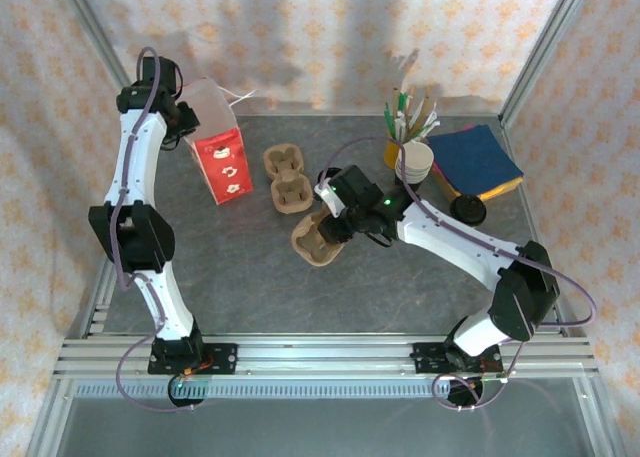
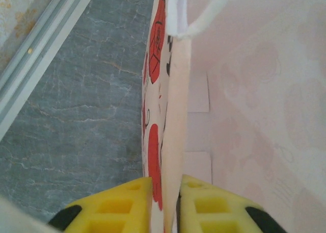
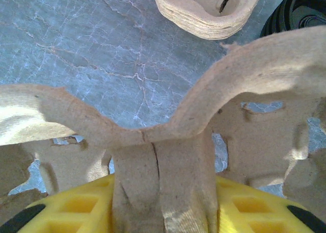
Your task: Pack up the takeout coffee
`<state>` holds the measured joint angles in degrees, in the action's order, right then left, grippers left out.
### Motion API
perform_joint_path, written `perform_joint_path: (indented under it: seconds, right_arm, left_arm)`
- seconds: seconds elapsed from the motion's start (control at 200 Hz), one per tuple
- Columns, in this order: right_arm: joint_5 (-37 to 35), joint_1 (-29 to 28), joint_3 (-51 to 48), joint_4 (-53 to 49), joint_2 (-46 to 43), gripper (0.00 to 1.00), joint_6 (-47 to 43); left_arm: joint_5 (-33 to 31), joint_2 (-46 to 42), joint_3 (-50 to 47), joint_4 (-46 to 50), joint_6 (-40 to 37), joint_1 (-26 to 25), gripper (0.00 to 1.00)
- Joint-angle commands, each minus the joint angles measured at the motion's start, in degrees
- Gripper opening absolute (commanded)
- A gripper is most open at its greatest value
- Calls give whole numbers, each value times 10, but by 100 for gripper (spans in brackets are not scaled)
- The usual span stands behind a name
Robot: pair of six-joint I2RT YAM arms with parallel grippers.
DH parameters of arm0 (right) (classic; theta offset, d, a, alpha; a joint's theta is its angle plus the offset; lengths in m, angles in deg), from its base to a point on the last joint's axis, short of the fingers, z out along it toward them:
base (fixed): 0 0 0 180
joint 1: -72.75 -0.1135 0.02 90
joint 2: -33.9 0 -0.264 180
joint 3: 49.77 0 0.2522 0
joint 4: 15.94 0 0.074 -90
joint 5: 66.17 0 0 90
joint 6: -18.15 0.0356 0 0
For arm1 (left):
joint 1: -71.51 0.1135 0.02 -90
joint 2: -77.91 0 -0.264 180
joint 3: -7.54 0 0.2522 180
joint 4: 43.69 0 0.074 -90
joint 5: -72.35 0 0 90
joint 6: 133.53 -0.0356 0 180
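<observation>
The takeout coffee is out of view. My left gripper [image 1: 186, 124] is at the back left, at the top edge of a red-and-white paper bag [image 1: 220, 162]. In the left wrist view its yellow fingers [image 2: 122, 207] are closing on one wall of the bag [image 2: 173, 115], one inside and one outside. My right gripper [image 1: 336, 223] is mid-table, part open around the centre ridge of a brown pulp cup carrier [image 1: 316, 239]. The right wrist view shows that ridge [image 3: 158, 161] between the yellow pads [image 3: 76, 207].
A stack of more pulp carriers [image 1: 283, 162] [image 1: 291, 193] lies beside the bag. At the back right stand a stack of lidless cups [image 1: 415, 160], black lids [image 1: 468, 209], blue and yellow napkins [image 1: 478, 162] and a holder of stirrers [image 1: 405, 117]. Metal frame posts stand at the corners.
</observation>
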<state>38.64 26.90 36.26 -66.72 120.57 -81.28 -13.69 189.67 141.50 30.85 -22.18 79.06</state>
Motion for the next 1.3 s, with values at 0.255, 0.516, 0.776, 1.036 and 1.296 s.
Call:
perform_joint_path:
  seconds: [0.255, 0.516, 0.776, 1.036, 1.296]
  right_arm:
    - [2, -5, 15, -25, -22, 42, 2]
    - [3, -4, 18, -33, -39, 42, 11]
    - [11, -4, 9, -42, -88, 42, 28]
    - [44, -5, 13, -66, -172, 41, 38]
    - [41, -5, 66, -110, -231, 40, 42]
  left_arm:
    - [-7, -89, -69, -2, -8, 2, 2]
    - [37, -230, -219, -28, 6, 1, 0]
    - [83, -383, -358, -24, 33, -21, 0]
    - [85, -491, -408, 12, 88, -130, 0]
    - [113, -528, -442, 2, 132, -254, 0]
